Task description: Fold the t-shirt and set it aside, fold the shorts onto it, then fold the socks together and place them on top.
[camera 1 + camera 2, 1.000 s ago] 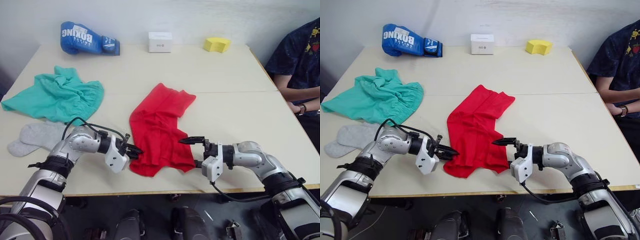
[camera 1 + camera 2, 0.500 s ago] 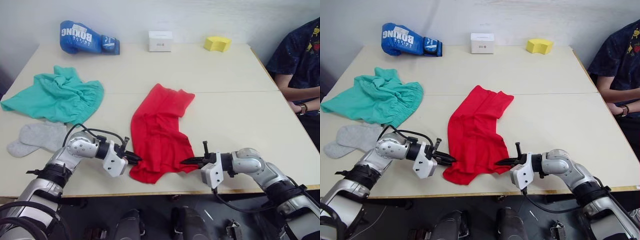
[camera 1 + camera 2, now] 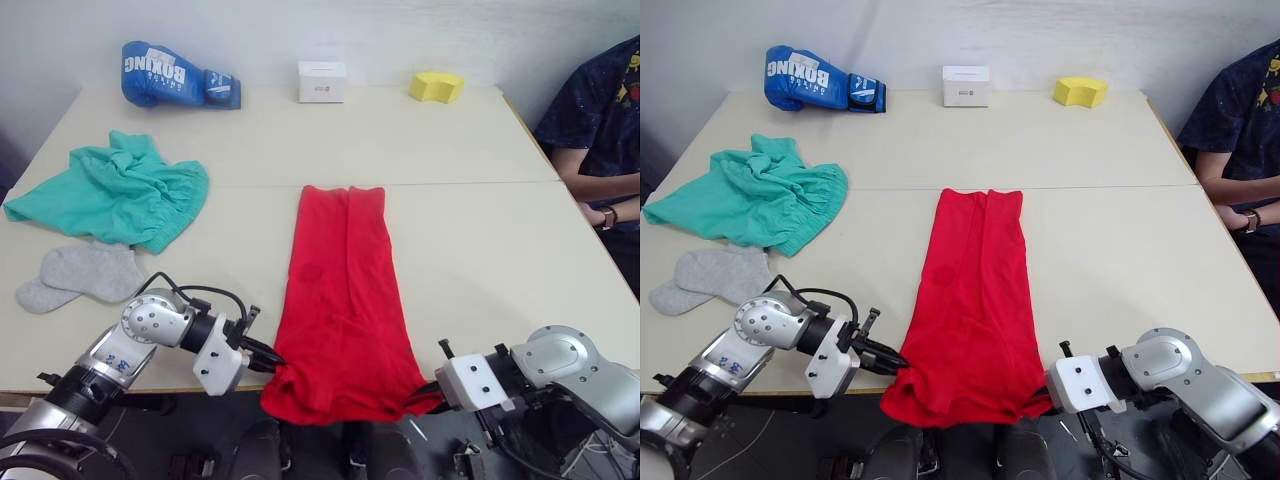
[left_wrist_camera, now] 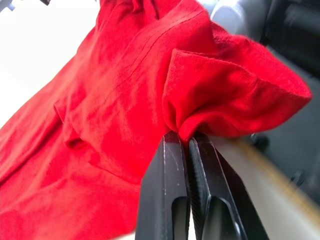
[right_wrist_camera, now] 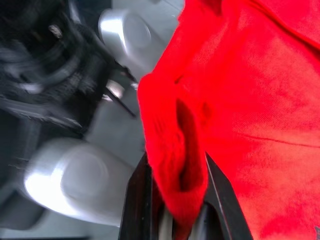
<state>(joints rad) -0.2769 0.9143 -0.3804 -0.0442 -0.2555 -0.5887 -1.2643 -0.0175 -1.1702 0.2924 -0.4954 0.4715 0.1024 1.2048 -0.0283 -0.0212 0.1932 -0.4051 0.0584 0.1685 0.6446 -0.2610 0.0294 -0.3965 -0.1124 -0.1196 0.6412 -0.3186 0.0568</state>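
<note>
Stretching toward 12 o'clock in a long strip, the t-shirt (image 3: pixel 343 290) overhangs the worktop (image 3: pixel 470 250) at 6 o'clock, its near corners pinched by the left gripper (image 3: pixel 272 361) and right gripper (image 3: pixel 428 393).

**Readable text: one word on the boxing glove**

The blue boxing glove (image 3: pixel 178 75) at the far left corner of the table (image 3: pixel 470 150) carries the word "BOXING" in large white capitals along its side. A smaller line of white lettering runs just beneath that word, too small to make out. The white box (image 3: pixel 321 81) at the far edge of the table has a small dark mark on its front face, which cannot be read.
</note>
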